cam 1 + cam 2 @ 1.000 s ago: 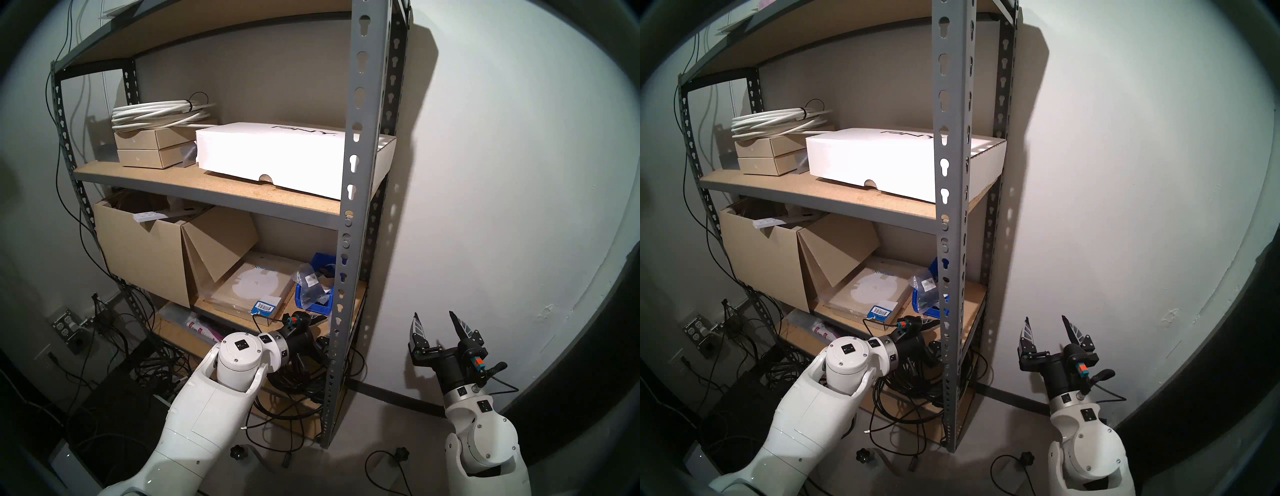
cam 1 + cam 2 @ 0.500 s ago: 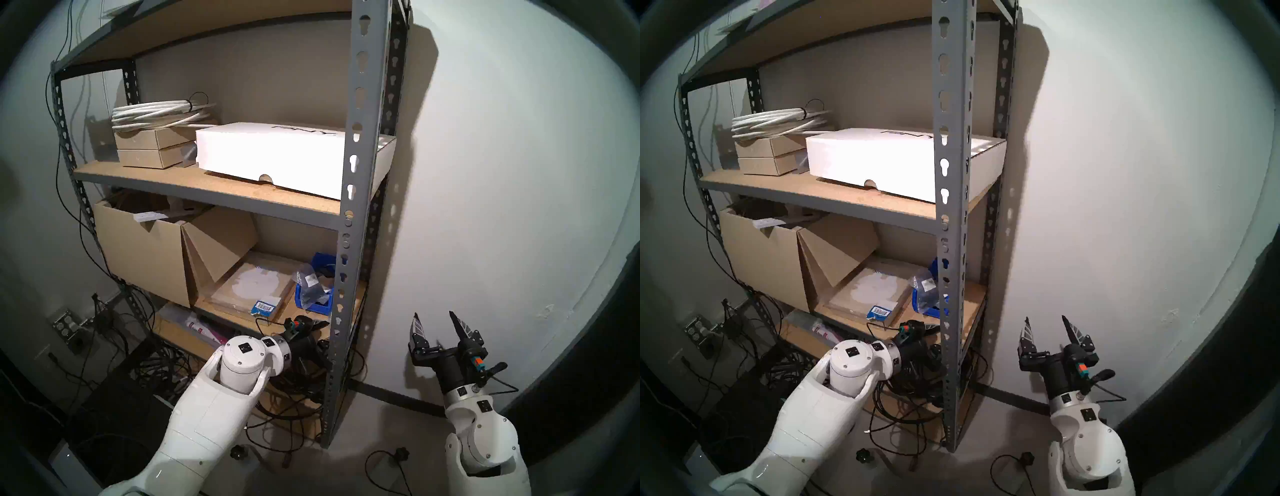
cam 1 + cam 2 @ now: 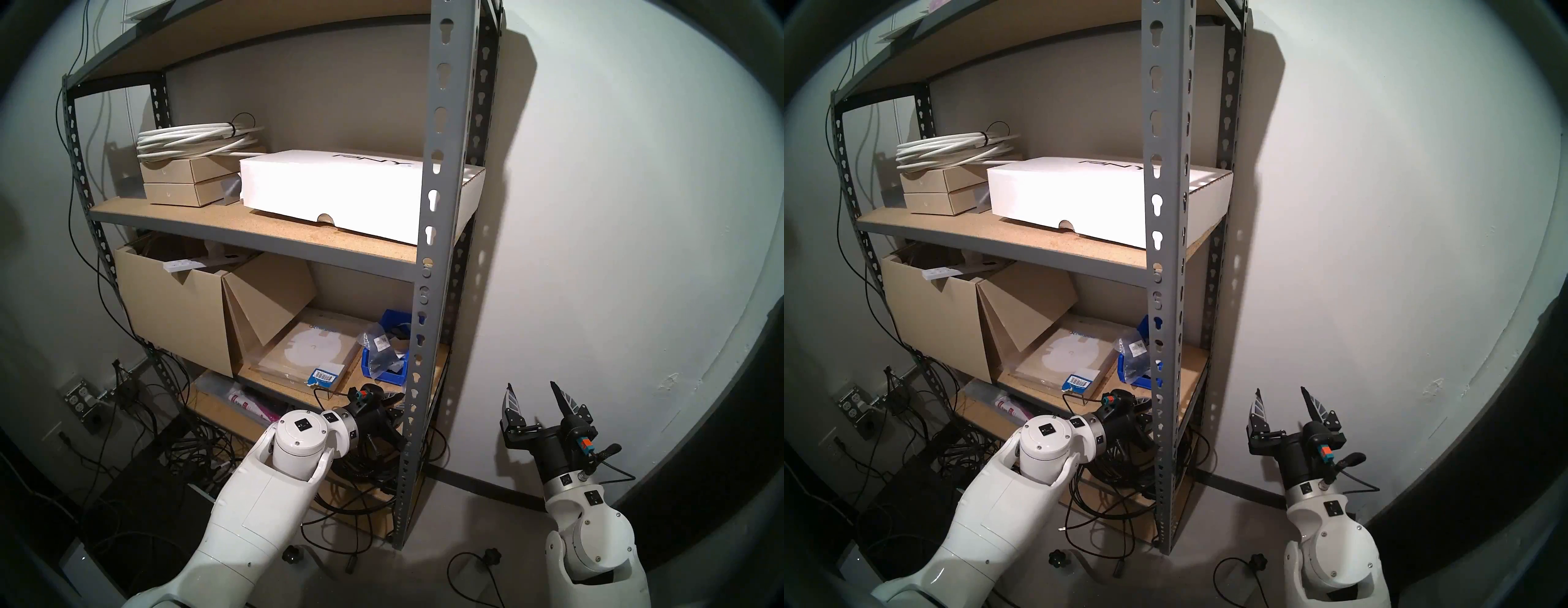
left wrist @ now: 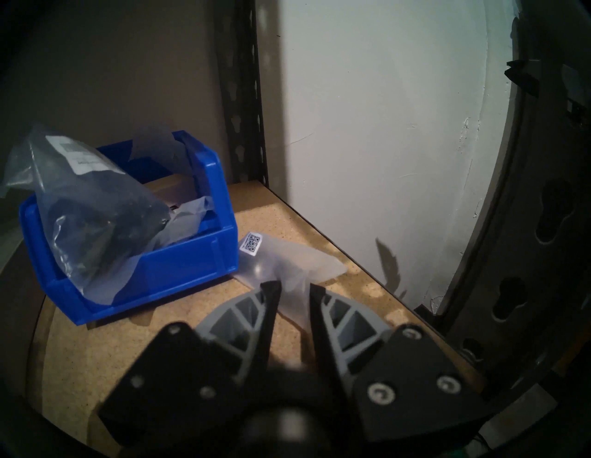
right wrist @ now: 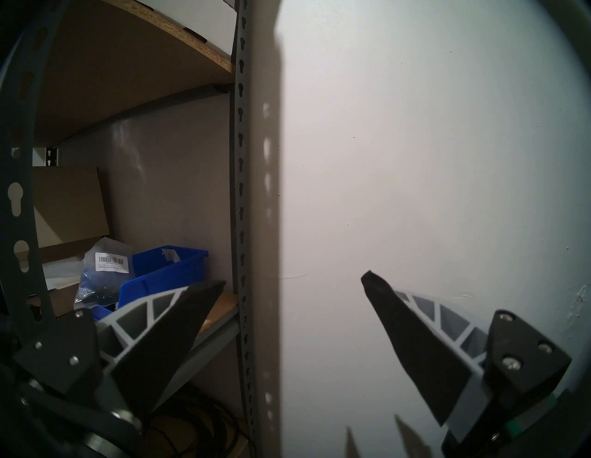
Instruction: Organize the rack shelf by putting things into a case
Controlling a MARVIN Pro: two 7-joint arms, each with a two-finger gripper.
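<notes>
Left gripper [image 4: 295, 292] is reaching low over the rack shelf [image 4: 335, 256], its two fingers narrowed to a slim gap around the near end of a flat frosted bag [image 4: 287, 259] with a small white code label. Whether the pads are actually pinching the plastic cannot be told. That bag is lying on the board just ahead of the fingertips, its far corner touching the blue bin [image 4: 179, 265], which is sitting ahead and to the left. A clear bag of dark parts [image 4: 92, 208] is leaning out of the bin. Right gripper [image 3: 532, 397] is hanging outside the rack, well to the right, jaws spread wide and holding nothing.
</notes>
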